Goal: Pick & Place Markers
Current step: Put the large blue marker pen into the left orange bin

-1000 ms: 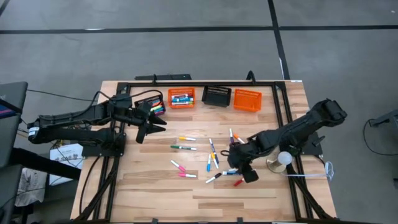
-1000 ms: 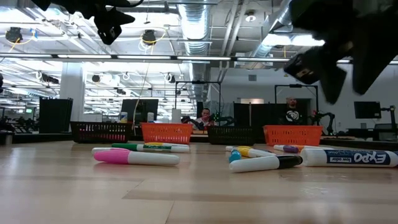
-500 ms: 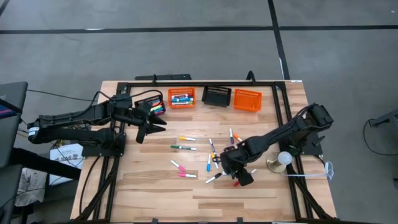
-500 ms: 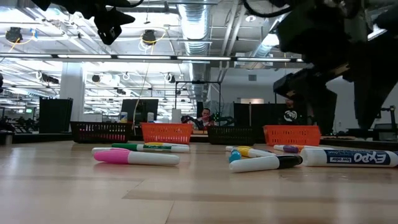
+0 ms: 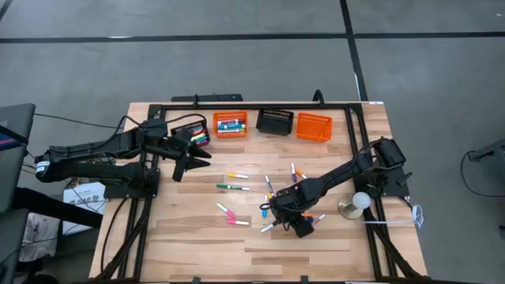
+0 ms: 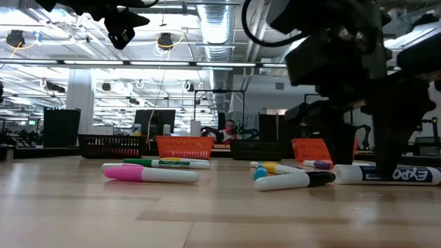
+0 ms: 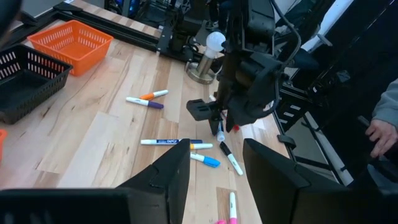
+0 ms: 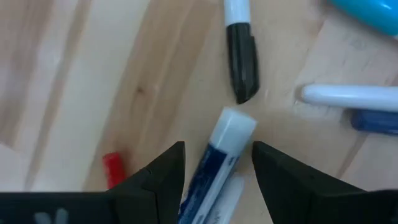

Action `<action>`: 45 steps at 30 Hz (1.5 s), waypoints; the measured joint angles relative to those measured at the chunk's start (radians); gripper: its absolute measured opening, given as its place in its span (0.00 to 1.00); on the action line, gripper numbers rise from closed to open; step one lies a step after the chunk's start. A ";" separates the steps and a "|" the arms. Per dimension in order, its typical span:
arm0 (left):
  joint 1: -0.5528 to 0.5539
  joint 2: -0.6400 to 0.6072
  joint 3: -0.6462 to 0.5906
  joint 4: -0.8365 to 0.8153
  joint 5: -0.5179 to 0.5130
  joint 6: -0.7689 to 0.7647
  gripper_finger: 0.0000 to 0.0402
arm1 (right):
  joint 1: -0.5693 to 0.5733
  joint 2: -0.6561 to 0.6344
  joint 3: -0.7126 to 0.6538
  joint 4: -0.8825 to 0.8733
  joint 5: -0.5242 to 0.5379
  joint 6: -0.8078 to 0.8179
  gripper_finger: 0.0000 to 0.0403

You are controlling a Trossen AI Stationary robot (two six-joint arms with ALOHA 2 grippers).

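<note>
While right gripper [image 8: 214, 168] sits low on bench [image 5: 197, 241] we see its jaws spread astride blue-white marker [image 8: 217, 158] | other markers [image 5: 233, 188] mid-bench | left gripper [image 5: 197, 158] raised by black basket [image 5: 192, 132], jaws apart, empty

From my console this reads as a robotics lab set in a big open industrial hall: the low view looks past my wooden table [image 6: 207, 213] to exposed silver ducting [image 6: 219, 27] and rows of strip lights on the ceiling, dark monitors [image 6: 153, 122] on benches, and a person [image 6: 228, 129] seated far back. From above I see a bare grey concrete floor [image 5: 237, 71] with dark lines around the table, a black metal frame [image 5: 260, 104] bolted to it, and cables [image 5: 118, 229] trailing off its edge. My left wrist camera also catches a person's hand and grey sleeve [image 7: 384, 124] beside the table
</note>
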 joint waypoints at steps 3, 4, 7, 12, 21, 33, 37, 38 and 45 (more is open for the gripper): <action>0.000 0.000 0.000 0.002 0.000 0.000 0.37 | 0.000 0.017 0.011 -0.003 0.006 -0.006 0.43; 0.000 0.000 0.000 0.002 0.000 0.000 0.37 | 0.001 0.022 0.012 -0.003 0.011 -0.007 0.42; 0.000 0.000 0.000 0.004 0.000 0.000 0.37 | 0.008 0.027 0.013 -0.005 0.043 -0.006 0.38; 0.000 0.000 0.000 0.006 0.000 0.000 0.37 | 0.009 0.028 0.012 0.001 0.081 -0.006 0.27; 0.000 0.000 0.000 0.006 0.000 0.000 0.37 | 0.009 0.030 0.009 0.018 0.097 0.010 0.16; 0.000 0.000 0.000 0.007 0.000 0.000 0.37 | 0.008 -0.038 0.006 -0.034 0.105 0.076 0.16; 0.000 0.000 0.000 0.007 0.000 0.000 0.37 | 0.008 -0.099 0.006 -0.078 0.101 0.097 0.16; 0.000 0.000 0.000 0.007 0.000 0.002 0.37 | 0.007 -0.121 0.006 -0.081 0.097 0.108 0.15; 0.000 0.000 0.000 0.013 0.000 0.003 0.37 | -0.029 -0.313 0.006 -0.068 -0.024 0.126 0.15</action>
